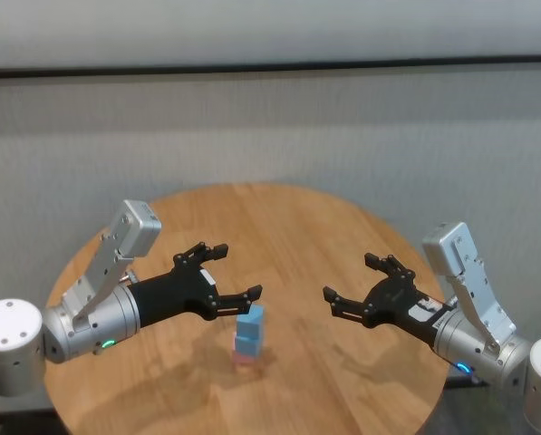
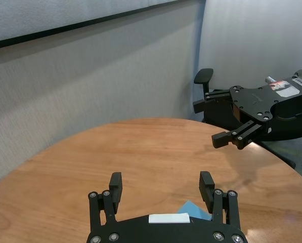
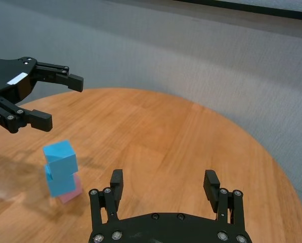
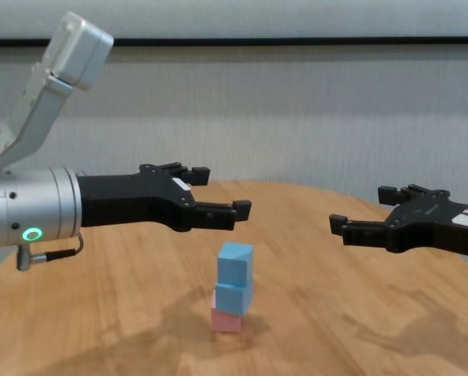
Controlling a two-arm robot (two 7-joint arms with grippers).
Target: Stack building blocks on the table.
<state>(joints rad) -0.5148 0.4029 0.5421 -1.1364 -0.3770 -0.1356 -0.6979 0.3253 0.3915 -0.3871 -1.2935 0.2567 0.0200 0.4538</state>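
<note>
Blocks: we see the three-cube tower (image 1: 249, 336) standing on the tabletop (image 1: 297, 227) | left pincer (image 1: 227, 271) spread, empty, just above-left, nearer | right pincer (image 1: 352, 284) spread, empty, well apart | stack looks finished.

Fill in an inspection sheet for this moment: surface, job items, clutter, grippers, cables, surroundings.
Surface: round wooden table, bare apart from the blocks.
Job items: three blocks in one stack near the table's middle; pink block at the bottom, lower blue block on it, top blue block turned slightly out of line.
Clutter: nothing seen.
Grippers: left gripper open, above and to the left of the stack, holding nothing; right gripper open, off to the stack's right, holding nothing. Neither touches a block.
Cables: short cable looping under the left wrist; nothing on the table.
Surroundings: grey wall behind; a black chair past the table's right edge.
</note>
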